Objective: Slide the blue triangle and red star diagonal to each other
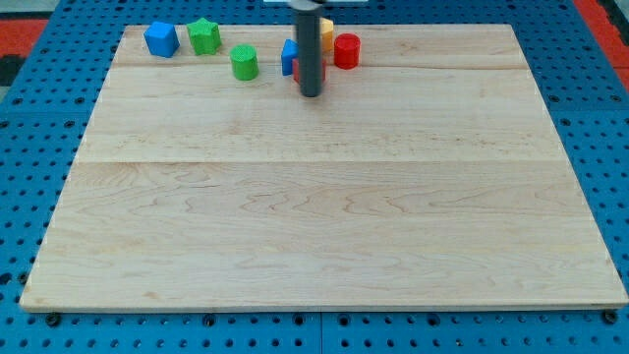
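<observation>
The dark rod comes down from the view's top centre, and my tip (311,93) rests on the wooden board (324,197). A blue block (289,56), likely the blue triangle, shows just left of the rod. A red block (297,69), likely the red star, is mostly hidden behind the rod, touching the blue one. My tip sits just below and in front of these two blocks.
A red cylinder (346,50) stands right of the rod, with a yellow block (326,29) above it, partly hidden. A green cylinder (244,62), a green star (204,35) and a blue cube (161,39) lie along the top left.
</observation>
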